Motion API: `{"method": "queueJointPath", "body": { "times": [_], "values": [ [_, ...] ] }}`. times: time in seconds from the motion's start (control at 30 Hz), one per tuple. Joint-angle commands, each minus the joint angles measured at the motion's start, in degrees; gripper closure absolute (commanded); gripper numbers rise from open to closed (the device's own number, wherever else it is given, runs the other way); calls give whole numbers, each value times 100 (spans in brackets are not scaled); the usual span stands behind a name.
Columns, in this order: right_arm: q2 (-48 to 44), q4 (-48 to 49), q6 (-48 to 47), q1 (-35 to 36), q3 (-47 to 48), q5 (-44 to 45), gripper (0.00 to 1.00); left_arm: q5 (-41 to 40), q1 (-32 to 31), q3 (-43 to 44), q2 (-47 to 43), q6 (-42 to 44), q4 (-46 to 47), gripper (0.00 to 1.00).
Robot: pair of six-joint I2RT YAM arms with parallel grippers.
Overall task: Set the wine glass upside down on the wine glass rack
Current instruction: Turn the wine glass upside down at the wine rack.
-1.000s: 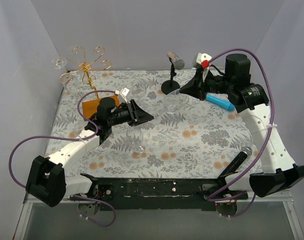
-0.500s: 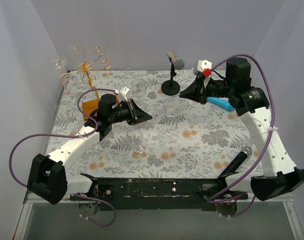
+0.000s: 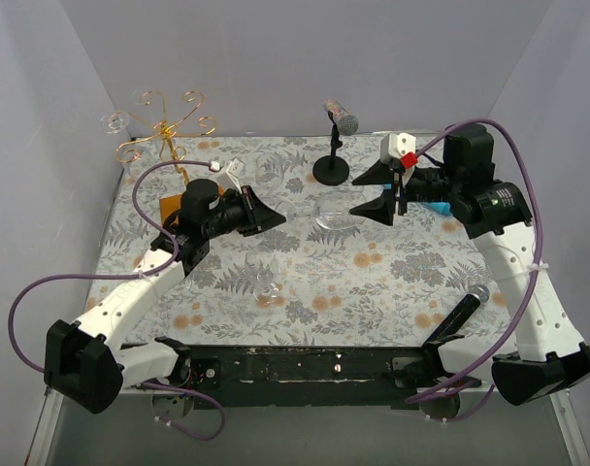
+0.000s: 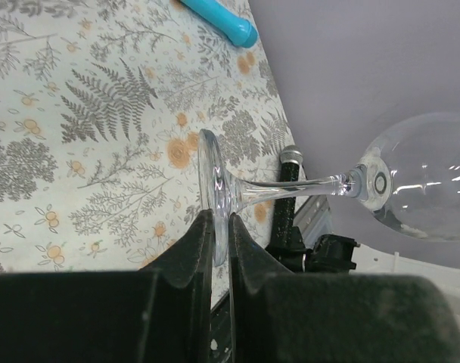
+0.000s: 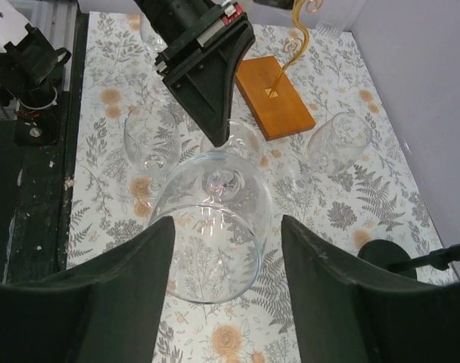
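Fig. Handover in mid-air. I see the left gripper (image 4: 219, 227) clenched on the foot of the wine glass (image 4: 290, 187). Its bowl lies sideways between the spread-open fingers of the right gripper (image 5: 222, 234). The wine glass rack (image 3: 166, 131) stands back-left, well apart. Loose glasses (image 5: 148, 140) and a microphone stand (image 3: 331, 167) crowd the table.

Lighting's bright, soft and even in all three views, and looks like it comes from overhead. The pale walls (image 3: 276, 58) come out flat, and shadows on the floral tablecloth (image 3: 373, 282) are just faint smudges under the arms. The top view is sharp with hardly any bending at the edges. In the left wrist view the wine glass (image 4: 419, 178) catches white glints on bowl and foot, while the left gripper's fingers (image 4: 181, 265) up close go dark and soft. In the right wrist view the right gripper's fingers (image 5: 101, 302) are grey blurry slabs, the glass rim has small glare streaks, and the tablecloth behind is crisp.
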Motion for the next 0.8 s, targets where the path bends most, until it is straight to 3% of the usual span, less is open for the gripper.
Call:
{"method": "queueJointPath", "body": {
  "times": [0.0,0.23,0.77],
  "values": [
    [-254,-337,-255,-135,-21,140,29,-476,-13,509,-350,706,-242,100],
    [-457,-1127,-852,-777,119,176,21,-1003,-13,878,-412,1260,-805,100],
    [-782,-2016,-1442,-1129,40,360,20,-1944,-13,1599,-421,2298,-1631,100]
  ]
}}
